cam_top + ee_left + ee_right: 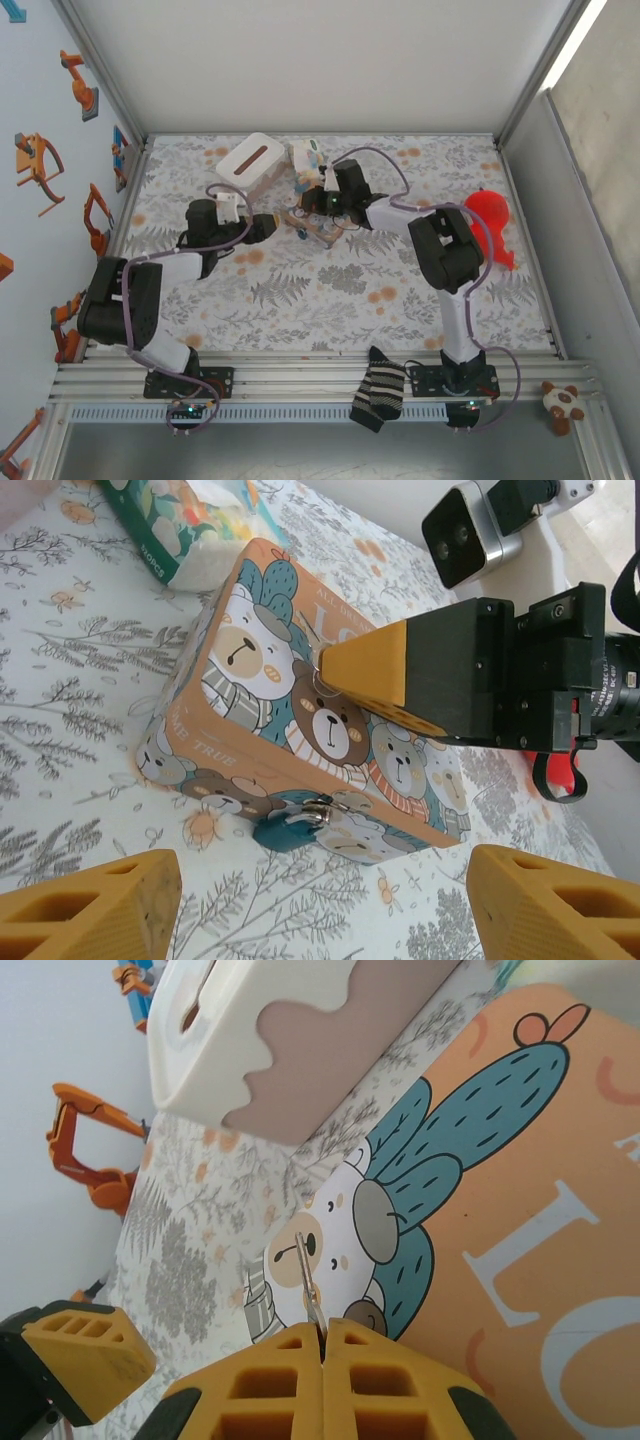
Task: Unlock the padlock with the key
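Observation:
The padlock point(283, 831) is a small teal-blue lump with a silver shackle, hanging on the clasp at the near side of the bear-printed LOVE box point(262, 695). My left gripper point(325, 880) stands open just in front of it, one finger on each side, and nothing is between them. My right gripper point(322, 1335) is shut on the thin silver key point(306, 1270), whose blade sticks out over the box lid point(520, 1210). In the top view the right gripper point(318, 203) hovers over the box point(318, 228), with the left gripper point(272, 226) at the box's left.
A white tissue box point(250, 158) and a printed wipes pack point(305, 154) stand behind the box. To the right of the right arm lies a red balloon-like toy point(490, 215). A striped sock point(380, 392) and a small plush point(563, 402) rest on the front rail.

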Action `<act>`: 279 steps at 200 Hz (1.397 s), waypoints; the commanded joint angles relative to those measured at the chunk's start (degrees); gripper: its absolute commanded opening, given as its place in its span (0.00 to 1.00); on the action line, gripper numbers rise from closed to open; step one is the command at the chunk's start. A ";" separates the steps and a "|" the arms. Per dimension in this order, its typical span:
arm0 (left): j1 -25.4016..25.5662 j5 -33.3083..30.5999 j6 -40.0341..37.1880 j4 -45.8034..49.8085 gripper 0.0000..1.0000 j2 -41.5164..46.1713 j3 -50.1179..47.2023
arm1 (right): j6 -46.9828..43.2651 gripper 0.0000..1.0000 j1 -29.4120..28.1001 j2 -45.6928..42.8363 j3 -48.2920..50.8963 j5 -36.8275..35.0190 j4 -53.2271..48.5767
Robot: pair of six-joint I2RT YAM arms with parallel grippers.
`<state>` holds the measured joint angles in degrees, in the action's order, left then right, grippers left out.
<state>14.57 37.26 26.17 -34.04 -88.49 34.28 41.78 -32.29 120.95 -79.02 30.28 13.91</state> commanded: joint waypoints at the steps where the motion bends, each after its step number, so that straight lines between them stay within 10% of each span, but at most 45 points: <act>1: 1.07 -1.45 -4.14 4.90 0.75 4.62 -1.94 | 2.61 0.00 -2.69 -0.50 6.16 0.43 -2.12; 116: 9.07 -5.72 0.19 6.65 0.75 19.06 -16.70 | 2.78 0.00 -6.54 -6.02 7.04 -2.77 0.65; 196: 8.54 0.32 5.74 -13.81 0.67 3.28 -17.18 | -0.76 0.00 -5.63 -8.81 6.51 -4.32 -0.89; 279: 8.68 1.57 1.01 -12.68 0.61 -3.51 -12.82 | -2.36 0.00 -5.15 -5.64 5.46 -5.00 -3.79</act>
<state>23.22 36.60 29.67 -45.56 -90.50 19.20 40.64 -37.58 114.21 -72.18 25.91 11.27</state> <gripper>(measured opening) 0.613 0.048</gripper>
